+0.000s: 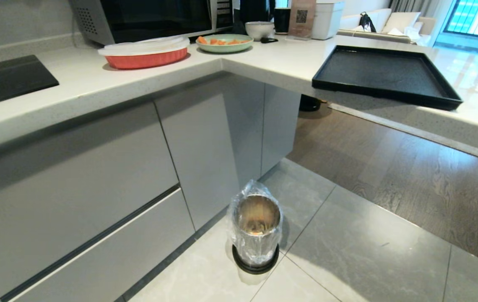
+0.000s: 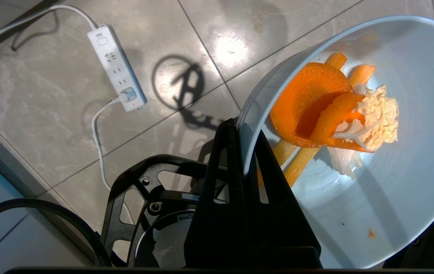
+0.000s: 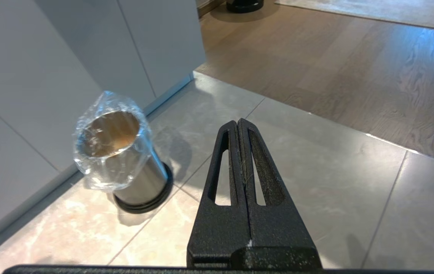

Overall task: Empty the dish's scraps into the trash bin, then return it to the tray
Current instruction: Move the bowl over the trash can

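One dish (image 2: 373, 213), several scraps (image 2: 335, 110)

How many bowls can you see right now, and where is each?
2. The dish, scraps inside, is clamped at its rim by the left gripper. A greyer bowl stands on the counter beside the green plate. Others may be hidden.

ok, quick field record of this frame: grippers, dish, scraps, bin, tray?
left gripper: shut on the dish rim, over floor tiles
scraps: still in the dish, carrot and pale bits
right gripper: shut, empty, beside the trash bin
trash bin: on the floor by the cabinets, bag-lined
tray: on the counter, overhanging the edge
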{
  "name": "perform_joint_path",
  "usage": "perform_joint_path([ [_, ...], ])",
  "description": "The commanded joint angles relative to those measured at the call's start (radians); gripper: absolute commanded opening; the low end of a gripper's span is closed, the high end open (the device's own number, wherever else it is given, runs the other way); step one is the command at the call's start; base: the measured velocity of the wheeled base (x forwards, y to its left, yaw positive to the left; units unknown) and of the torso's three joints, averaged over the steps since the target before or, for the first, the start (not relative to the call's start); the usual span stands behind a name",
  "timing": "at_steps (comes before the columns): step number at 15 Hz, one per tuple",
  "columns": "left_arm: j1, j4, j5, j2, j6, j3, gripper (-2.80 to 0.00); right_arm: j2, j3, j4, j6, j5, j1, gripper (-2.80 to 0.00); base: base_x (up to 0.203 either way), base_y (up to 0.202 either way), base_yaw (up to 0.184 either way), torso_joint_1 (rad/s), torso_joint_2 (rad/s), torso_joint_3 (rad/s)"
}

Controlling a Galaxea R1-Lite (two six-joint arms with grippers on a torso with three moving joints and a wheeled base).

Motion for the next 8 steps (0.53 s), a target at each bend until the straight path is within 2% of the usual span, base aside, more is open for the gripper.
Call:
perform_joint_path([
  [1, 0.0, 0.001, 0.0, 0.001, -0.001, 0.0, -2.8, 0.0, 0.0, 0.0, 0.0, -0.001, 0.0, -2.8, 0.0, -0.198, -0.002, -0.002, 0.0, 0.002],
  [5, -0.001, 0.001, 0.003, 0.001, -0.001, 0.0, -2.8, 0.0, 0.0, 0.0, 0.001, -0.001, 0.0, -2.8, 0.0, -0.192, 0.002, 0.002, 0.0, 0.002],
  [7, -0.001, 0.001, 0.005, 0.001, -0.001, 0.0, -2.8, 0.0, 0.0, 0.0, 0.0, -0.001, 0.0, -2.8, 0.0, -0.109, -0.002, 0.002, 0.0, 0.002],
  [8, -0.001, 0.001, 0.004, 0.001, -0.001, 0.0, -2.8, 0.0, 0.0, 0.0, 0.001, 0.0, 0.0, -2.8, 0.0, 0.0, 0.0, 0.0, 0.0, 0.0],
])
